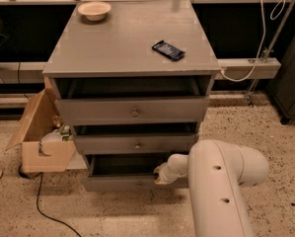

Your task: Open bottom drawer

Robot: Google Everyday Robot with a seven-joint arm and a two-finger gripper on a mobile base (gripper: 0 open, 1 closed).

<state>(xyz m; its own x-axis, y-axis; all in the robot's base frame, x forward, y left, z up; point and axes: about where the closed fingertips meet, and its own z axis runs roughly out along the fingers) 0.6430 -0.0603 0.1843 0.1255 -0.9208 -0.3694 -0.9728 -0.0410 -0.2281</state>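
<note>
Grey drawers (132, 111): three | bowl (94, 10): one | dark packet (168, 50): one | cardboard box (51, 157): one | gripper (161, 175): one, at bottom drawer (117, 183)

High, looking down; end effector (160, 175) at bottom drawer (116, 183)

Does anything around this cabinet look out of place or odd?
All three drawers stand partly open, the bottom drawer with the hand at its top edge. A cardboard box on the floor at the cabinet's left has its flap splayed out. Nothing looks spilled or damaged.
</note>
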